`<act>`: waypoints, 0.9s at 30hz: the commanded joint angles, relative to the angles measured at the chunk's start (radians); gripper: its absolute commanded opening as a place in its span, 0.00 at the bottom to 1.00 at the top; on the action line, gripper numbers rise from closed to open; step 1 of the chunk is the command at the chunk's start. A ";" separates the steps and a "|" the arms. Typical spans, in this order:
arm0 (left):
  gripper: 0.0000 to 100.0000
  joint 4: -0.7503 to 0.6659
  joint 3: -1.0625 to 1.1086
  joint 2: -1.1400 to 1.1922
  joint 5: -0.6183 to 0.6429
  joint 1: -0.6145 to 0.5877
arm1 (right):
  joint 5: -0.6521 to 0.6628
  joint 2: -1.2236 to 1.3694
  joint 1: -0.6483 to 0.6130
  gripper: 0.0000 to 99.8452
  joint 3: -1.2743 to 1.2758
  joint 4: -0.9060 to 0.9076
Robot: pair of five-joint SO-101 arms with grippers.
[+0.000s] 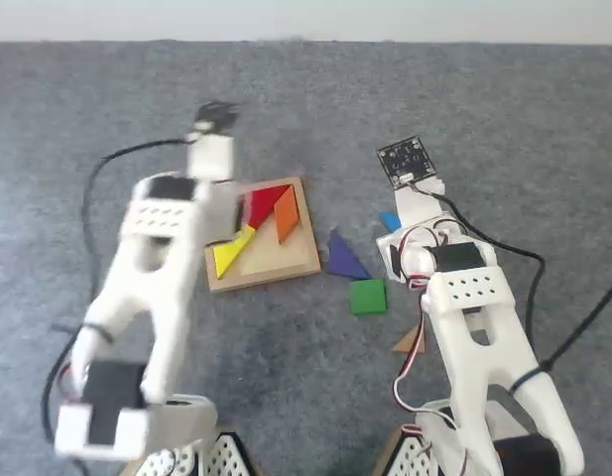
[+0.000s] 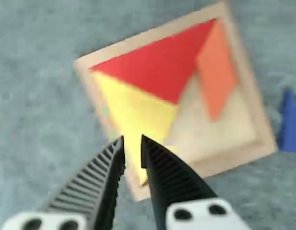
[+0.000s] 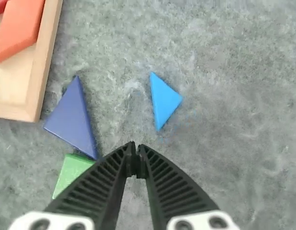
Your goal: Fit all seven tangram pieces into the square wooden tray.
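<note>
Both empty: left gripper (image 2: 132,142) slightly parted over the tray (image 1: 271,277), right gripper (image 3: 135,146) pressed together.

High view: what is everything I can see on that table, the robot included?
tray: one, pale wood, mid-table.
red triangle: one, red, in the tray.
yellow triangle: one, yellow, in the tray.
parallelogram: one, orange, in the tray, against the red triangle.
violet triangle: one, dark violet, beside the tray.
square: one, green, by the violet triangle.
small triangle: one, light blue, on the cloth.
tan triangle: one, brownish, beside the right arm.
cloth: one, grey, covering the table.
left hand: one, black, slightly open, over the yellow triangle.
right hand: one, black, shut, over the cloth.
</note>
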 commanded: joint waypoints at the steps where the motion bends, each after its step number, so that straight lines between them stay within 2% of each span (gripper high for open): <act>1: 0.06 -0.034 0.097 -0.150 0.005 -0.153 | 0.018 -0.124 -0.090 0.01 -0.006 0.018; 5: 0.05 -0.055 0.200 -0.157 -0.100 -0.270 | 0.014 -0.183 -0.236 0.01 -0.006 0.058; 8: 0.05 -0.203 0.326 -0.164 -0.157 -0.331 | 0.012 -0.174 -0.320 0.01 -0.008 0.041; 10: 0.05 -0.226 0.374 -0.192 -0.193 -0.365 | 0.011 -0.154 -0.349 0.03 -0.012 0.018; 13: 0.05 -0.230 0.437 -0.273 -0.204 -0.391 | -0.087 -0.119 -0.349 0.10 -0.049 0.016; 15: 0.05 -0.245 0.489 -0.336 -0.207 -0.391 | -0.089 -0.081 -0.348 0.14 -0.078 0.015; 21: 0.06 -0.316 0.619 -0.517 -0.219 -0.391 | -0.204 0.111 -0.349 0.14 -0.157 -0.064; 27: 0.08 -0.358 0.650 -0.535 -0.235 -0.390 | -0.327 0.311 -0.355 0.19 -0.193 -0.206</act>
